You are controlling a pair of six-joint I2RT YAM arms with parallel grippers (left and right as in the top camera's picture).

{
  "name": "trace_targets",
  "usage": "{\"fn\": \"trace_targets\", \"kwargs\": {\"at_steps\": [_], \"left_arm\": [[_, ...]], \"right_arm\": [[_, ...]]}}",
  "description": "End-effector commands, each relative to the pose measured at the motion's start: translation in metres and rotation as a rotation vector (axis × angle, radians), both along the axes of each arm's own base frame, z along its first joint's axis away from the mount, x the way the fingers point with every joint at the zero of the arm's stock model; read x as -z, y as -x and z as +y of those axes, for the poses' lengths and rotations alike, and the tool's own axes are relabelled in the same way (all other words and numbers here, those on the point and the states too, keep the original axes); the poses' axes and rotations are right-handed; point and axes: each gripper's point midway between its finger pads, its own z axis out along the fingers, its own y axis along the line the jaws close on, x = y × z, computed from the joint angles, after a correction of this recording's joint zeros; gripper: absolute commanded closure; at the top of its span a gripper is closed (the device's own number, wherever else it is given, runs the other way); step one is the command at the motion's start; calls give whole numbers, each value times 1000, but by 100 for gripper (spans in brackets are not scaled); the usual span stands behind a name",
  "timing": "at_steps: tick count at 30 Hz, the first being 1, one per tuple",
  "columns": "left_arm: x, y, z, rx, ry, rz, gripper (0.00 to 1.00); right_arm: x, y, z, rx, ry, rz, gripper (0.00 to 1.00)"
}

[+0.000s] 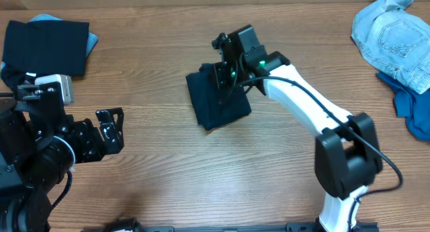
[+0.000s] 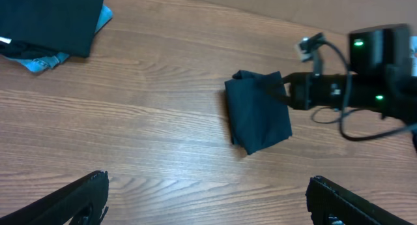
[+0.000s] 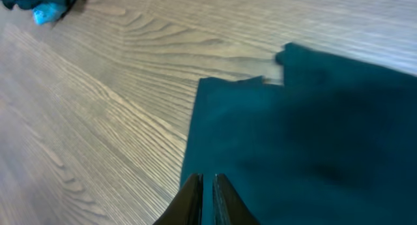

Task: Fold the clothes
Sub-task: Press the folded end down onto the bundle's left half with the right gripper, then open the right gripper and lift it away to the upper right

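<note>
A folded dark navy shirt (image 1: 218, 101) (image 2: 257, 117) (image 3: 313, 134) lies mid-table, one of the clothes. My right gripper (image 1: 224, 76) (image 3: 207, 179) is low over the shirt's far edge, its fingers pressed nearly together with only a thin slit between them. No fabric shows pinched between them. My left gripper (image 1: 111, 128) (image 2: 208, 179) hovers over bare wood to the shirt's left, jaws wide apart with nothing between them.
A folded black garment (image 1: 47, 44) (image 2: 49, 16) rests on a light blue piece (image 1: 92, 40) at the back left. Pale denim (image 1: 393, 33) and a mid-blue cloth (image 1: 410, 104) are heaped at the back right. The right arm (image 1: 302, 104) stretches across the table's right half.
</note>
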Motion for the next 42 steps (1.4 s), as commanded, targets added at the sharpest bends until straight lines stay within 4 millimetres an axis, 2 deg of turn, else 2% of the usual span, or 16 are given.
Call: {"fn": "trace_targets", "kwargs": {"at_steps": [1,7,12,15,17,19,22,25,27,31,33,35,38,39,40,42], "left_arm": [[-5,0,-1,-6,4,-16,0],[-5,0,-1,-6,4,-16,0],[-5,0,-1,-6,4,-16,0],[-5,0,-1,-6,3,-16,0],[-5,0,-1,-6,4,-16,0],[-5,0,-1,-6,4,-16,0],[-6,0,-1,-6,3,-16,0],[-8,-2,0,-6,2,-28,0],[-12,-6,0,-4,0,-50,0],[-8,-1,-7,23,30,-25,0],[-3,4,-7,19,31,2,0],[-1,4,-7,18,31,8,0],[-2,3,-7,18,30,3,0],[-3,3,-7,18,30,1,0],[-3,3,-7,18,30,1,0],[-2,3,-7,18,31,4,0]], "right_arm": [[41,5,24,-62,-66,106,91],[77,-3,26,-21,-75,157,91],[83,-17,9,26,-50,145,86],[48,-26,4,6,-108,112,60],[14,-30,2,-9,-165,73,58],[-25,-32,-3,-23,-225,27,49],[-68,-28,-11,-41,-289,-23,44],[-95,-24,-24,-25,-298,-50,38],[-102,-23,-39,4,-294,-44,36],[-88,-30,-77,101,-258,32,35],[-72,-26,-91,137,-235,108,42],[-56,-18,-93,143,-208,179,53],[-32,-3,-91,155,-122,255,56],[-24,-3,-96,177,-70,256,50],[-17,-5,-103,206,-10,243,39],[-8,-10,-115,247,79,210,10]]}}
